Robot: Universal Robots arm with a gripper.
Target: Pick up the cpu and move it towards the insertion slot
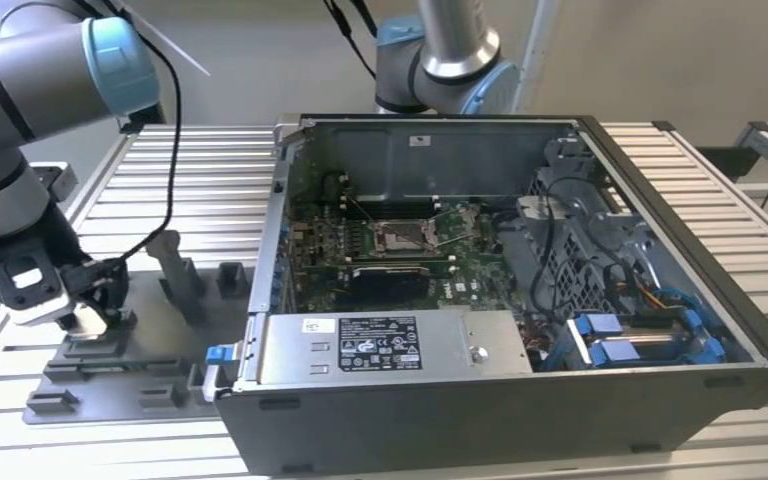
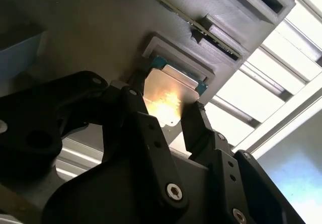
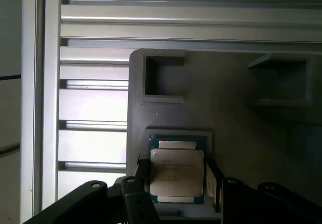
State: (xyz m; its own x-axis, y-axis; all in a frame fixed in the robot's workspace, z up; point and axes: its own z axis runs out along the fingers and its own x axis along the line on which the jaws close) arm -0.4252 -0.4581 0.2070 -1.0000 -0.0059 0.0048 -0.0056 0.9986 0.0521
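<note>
The cpu is a small square chip with a silvery top on a green edge, lying in a recess of the grey fixture plate. In the second wrist view the cpu glares under light. My gripper straddles it, with one black finger against each of two opposite sides, shut on the chip. In the exterior view my gripper is low over the fixture plate at the left. The insertion slot, a silver-framed socket, lies inside the open computer case, well off to the right of the gripper.
The open computer case takes up the middle and right of the slatted table. Upright grey fixture blocks stand between my gripper and the case wall. A second robot arm stands behind the case.
</note>
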